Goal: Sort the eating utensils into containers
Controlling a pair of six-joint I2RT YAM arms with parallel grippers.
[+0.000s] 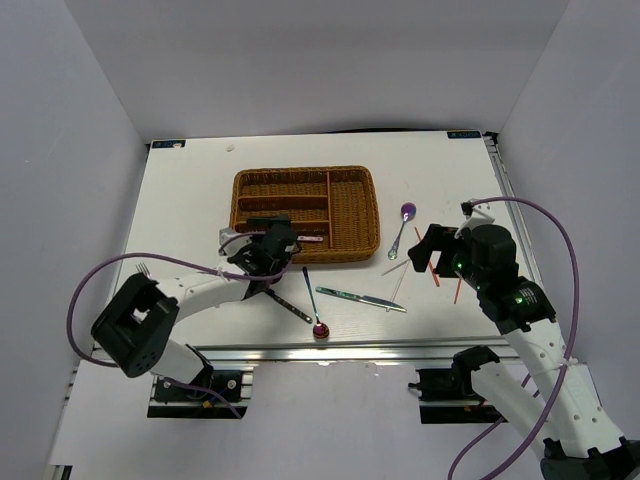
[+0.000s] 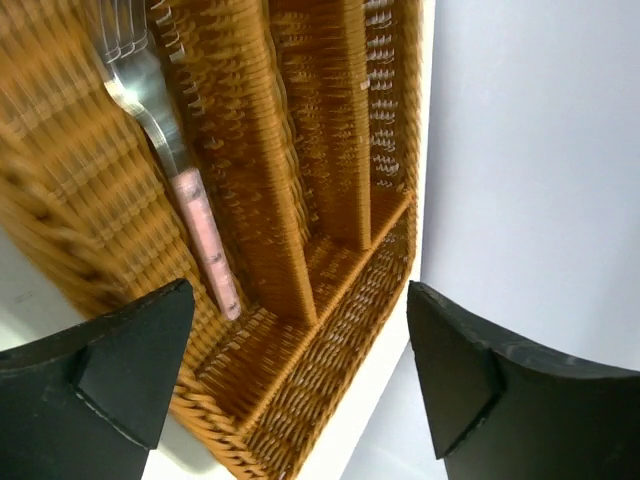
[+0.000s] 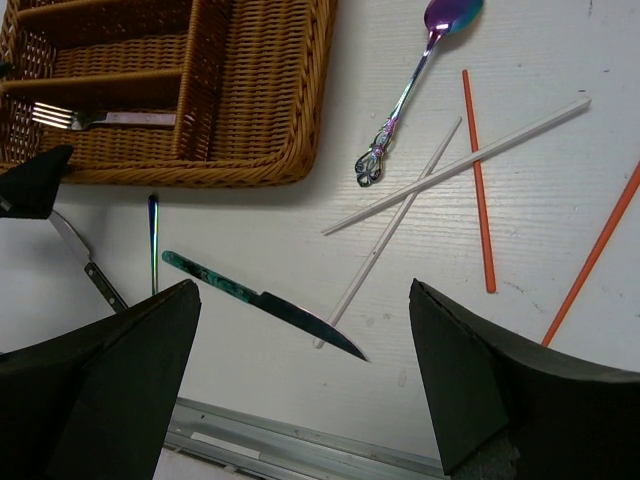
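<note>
**Left pincer spread wide over the tray, fork lying in the near slot**

The left pincer point(image 2: 300, 345) hangs above the near left corner of the wicker cutlery tray point(image 1: 352, 215), its two fingers far apart. It holds nothing and touches nothing. Just beneath it, a fork point(image 2: 165, 135) with a pink handle lies flat in the long slot nearest the table's near edge, tines towards the left edge.

The right pincer point(image 3: 305, 300) is also fully spread and empty. It hovers over the table to the right of the tray, above loose cutlery.

The other utensils are on the table:
- An iridescent knife point(image 3: 260, 303) lies slantwise near the near edge, just beyond the tray's near right corner.
- A spoon with a red bowl point(image 1: 319, 328) rests beside the knife, its thin handle pointing at the tray.
- A second knife point(image 3: 90, 265) lies partly under the left arm.
- A spoon with a purple bowl point(image 3: 410, 90) lies right of the tray.
- Two white chopsticks point(image 3: 455, 165) cross each other beside that spoon.
- Two orange-red chopsticks point(image 3: 477, 180) lie apart, nearer the right edge.
</note>
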